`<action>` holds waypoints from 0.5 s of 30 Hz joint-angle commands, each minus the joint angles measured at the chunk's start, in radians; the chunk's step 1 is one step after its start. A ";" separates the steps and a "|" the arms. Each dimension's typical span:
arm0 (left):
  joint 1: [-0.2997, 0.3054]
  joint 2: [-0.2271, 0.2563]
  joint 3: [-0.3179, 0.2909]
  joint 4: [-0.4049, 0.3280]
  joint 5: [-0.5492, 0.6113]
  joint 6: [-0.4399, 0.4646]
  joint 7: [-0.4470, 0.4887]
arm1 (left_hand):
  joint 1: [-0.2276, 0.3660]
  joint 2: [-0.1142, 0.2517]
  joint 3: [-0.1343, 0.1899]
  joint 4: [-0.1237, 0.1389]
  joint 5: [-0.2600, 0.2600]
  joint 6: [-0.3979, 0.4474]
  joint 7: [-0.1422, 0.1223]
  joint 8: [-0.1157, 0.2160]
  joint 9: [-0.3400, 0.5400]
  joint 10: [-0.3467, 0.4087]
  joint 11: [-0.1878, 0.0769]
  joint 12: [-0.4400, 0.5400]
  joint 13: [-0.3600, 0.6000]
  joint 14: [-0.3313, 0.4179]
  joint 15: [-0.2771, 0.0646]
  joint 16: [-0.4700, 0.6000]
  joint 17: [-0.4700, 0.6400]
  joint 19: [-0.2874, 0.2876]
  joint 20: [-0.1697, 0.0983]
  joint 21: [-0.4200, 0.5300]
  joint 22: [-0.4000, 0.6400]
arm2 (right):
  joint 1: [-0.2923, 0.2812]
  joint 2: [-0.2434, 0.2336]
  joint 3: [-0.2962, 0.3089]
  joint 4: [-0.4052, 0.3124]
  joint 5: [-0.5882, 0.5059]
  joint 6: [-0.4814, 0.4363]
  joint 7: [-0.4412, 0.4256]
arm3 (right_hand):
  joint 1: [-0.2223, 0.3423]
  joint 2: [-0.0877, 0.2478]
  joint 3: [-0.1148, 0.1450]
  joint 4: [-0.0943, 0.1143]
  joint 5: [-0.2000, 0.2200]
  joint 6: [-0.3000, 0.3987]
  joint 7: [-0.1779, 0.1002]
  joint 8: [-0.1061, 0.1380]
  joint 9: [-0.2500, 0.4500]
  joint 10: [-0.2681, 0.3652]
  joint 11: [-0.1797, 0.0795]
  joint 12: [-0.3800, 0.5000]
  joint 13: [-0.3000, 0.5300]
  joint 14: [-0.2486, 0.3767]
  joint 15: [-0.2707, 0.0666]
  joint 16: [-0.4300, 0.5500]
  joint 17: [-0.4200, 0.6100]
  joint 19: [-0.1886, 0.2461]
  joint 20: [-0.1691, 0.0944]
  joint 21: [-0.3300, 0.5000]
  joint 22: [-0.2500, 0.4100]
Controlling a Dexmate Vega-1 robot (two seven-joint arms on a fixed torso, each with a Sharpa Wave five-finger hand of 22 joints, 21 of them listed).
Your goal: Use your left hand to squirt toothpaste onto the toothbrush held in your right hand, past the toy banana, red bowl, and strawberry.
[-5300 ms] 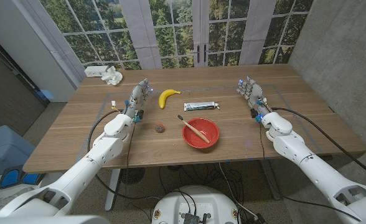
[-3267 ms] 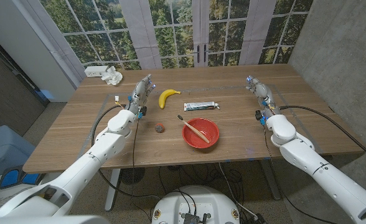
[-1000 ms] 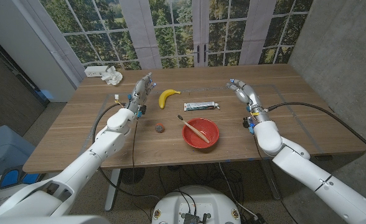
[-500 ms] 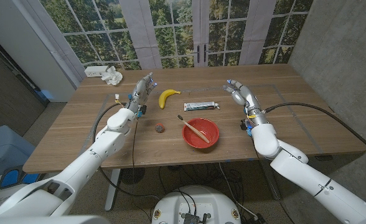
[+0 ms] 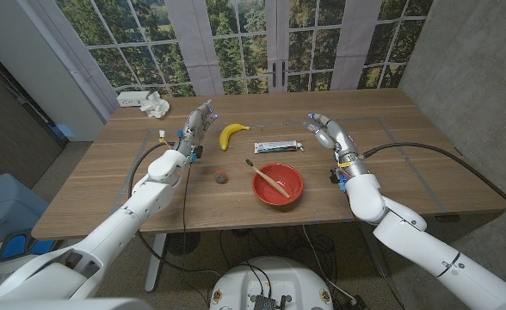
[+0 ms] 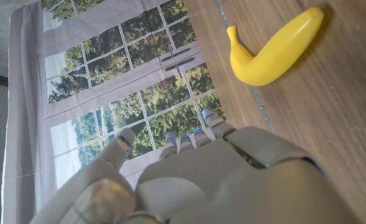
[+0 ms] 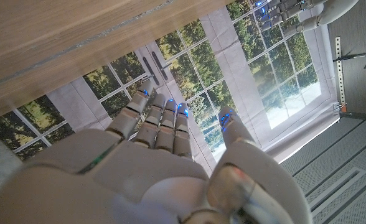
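- The table (image 5: 107, 185) carries everything the task needs, and nothing is picked up yet.
- The right robot hand (image 5: 324, 132) hovers empty, fingers spread and slightly curled, just beside the end of the toothpaste (image 5: 278, 147) and beyond the bowl (image 5: 277, 183).
- The left robot hand (image 5: 196, 126) stands upright with fingers apart and holds nothing; the banana (image 5: 232, 133) lies just beside it, and the left wrist view shows that fruit clear of the fingertips (image 6: 189, 138).
- The red bowl sits at the near middle, and the toothbrush (image 5: 268, 176) lies slanted across it, head end poking out over the rim towards the banana.
- The toothpaste tube lies flat behind the bowl, between banana and right robot hand.
- The strawberry (image 5: 221, 177) sits alone, left of the bowl and nearer the table's front edge.
- My read of the step in hand: the right robot hand is going for the brush.
- To do it well, it should come over the bowl's rim from the back and pinch the handle where it rests on the rim.
- Lift it straight, bristles up, without dragging the bowl along.
- Risk: sweeping low here could nudge the tube, which the left robot hand needs lying reachable.
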 commanded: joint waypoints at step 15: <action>-0.011 -0.016 -0.001 0.040 -0.011 -0.055 -0.047 | -0.011 0.052 0.003 -0.006 0.001 0.005 0.000 -0.002 0.006 0.005 -0.003 0.001 0.005 0.005 -0.019 -0.003 0.002 0.008 -0.001 0.000 0.004 | -0.039 -0.010 -0.043 -0.111 -0.065 -0.130 0.027 | 0.008 -0.001 -0.009 0.000 0.007 0.016 0.000 0.004 0.002 0.014 -0.001 0.005 0.008 0.008 -0.007 0.011 0.011 0.007 -0.009 0.005 0.007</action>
